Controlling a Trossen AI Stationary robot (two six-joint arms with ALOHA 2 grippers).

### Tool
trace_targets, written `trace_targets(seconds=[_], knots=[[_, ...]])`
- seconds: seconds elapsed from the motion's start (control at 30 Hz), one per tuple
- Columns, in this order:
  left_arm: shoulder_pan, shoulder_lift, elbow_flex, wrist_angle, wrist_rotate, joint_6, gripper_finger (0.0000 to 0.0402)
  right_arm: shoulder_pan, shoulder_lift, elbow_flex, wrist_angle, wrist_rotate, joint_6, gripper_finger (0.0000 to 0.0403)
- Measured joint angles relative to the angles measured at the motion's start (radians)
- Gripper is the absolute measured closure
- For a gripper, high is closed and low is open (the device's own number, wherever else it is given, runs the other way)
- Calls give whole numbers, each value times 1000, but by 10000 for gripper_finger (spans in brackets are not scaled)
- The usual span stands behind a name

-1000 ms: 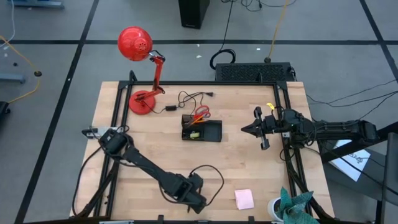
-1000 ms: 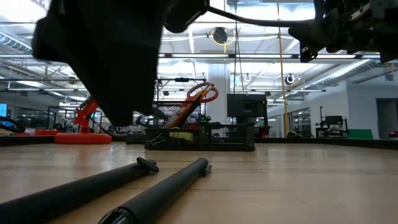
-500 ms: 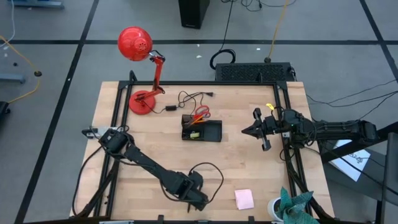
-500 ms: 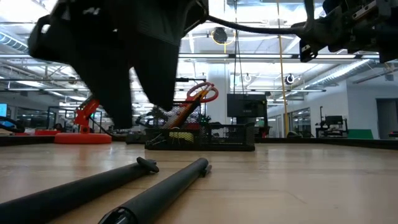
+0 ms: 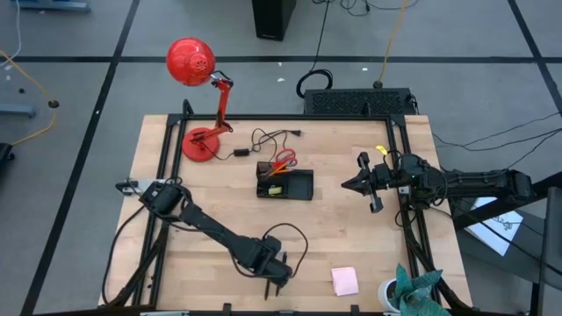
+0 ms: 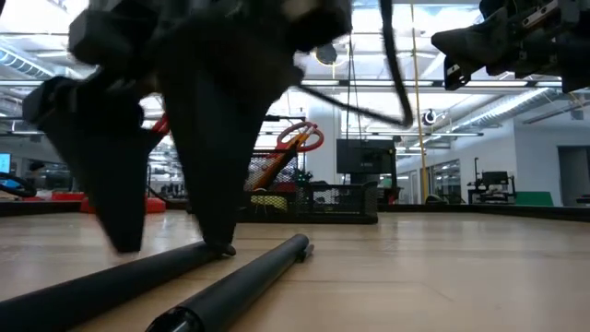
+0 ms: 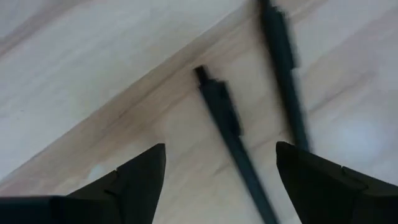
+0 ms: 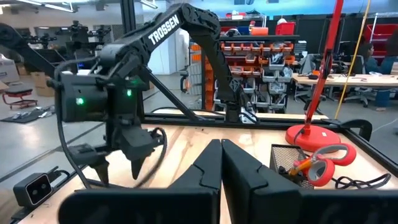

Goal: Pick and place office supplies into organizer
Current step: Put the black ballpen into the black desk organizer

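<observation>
"TROSSEN" on left arm (image 8: 186, 28)

Two matte-black arms: the left arm (image 8: 155, 37), upper centre of frame, carries white "TROSSEN" lettering, green indicator lights and a looping black cable; the right gripper (image 8: 221, 163) has angular black wedge-shaped fingers.

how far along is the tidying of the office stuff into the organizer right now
Partly done. The scissors and a yellow-green item already sit in the organizer. In hand: nothing yet; the left gripper is open, low over two black pens lying on the table. Left: both pens and the pink pad near the front edge. The right gripper waits shut, beside the organizer.
</observation>
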Motion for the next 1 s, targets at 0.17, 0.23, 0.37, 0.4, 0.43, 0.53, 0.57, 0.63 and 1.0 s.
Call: trace_targets(seconds=[0.17, 0.23, 0.37, 0.4, 0.43, 0.53, 0.57, 0.63, 1.0], knots=[[1, -7, -56, 74, 7, -23, 112, 0, 0, 0, 0, 0, 0, 403], [0, -8, -69, 88, 7, -21, 120, 0, 0, 0, 0, 0, 0, 403], [2, 15, -71, 69, 43, -15, 135, 0, 0, 0, 0, 0, 0, 403], [3, 25, -69, 60, 58, -12, 139, 0, 0, 0, 0, 0, 0, 403], [5, 35, -69, 51, 74, -10, 142, 0, 0, 0, -1, 0, 0, 403], [13, 48, -67, 42, 111, -5, 150, 0, 0, 0, -5, 1, 2, 403], [15, 49, -67, 41, 114, 1, 152, 0, 0, 0, -5, 1, 2, 403], [21, 49, -67, 31, 124, 5, 153, 0, 0, 0, -5, 1, 3, 403], [34, 50, -58, -121, 198, 66, 154, 0, 0, 0, -5, 2, 7, 403]])
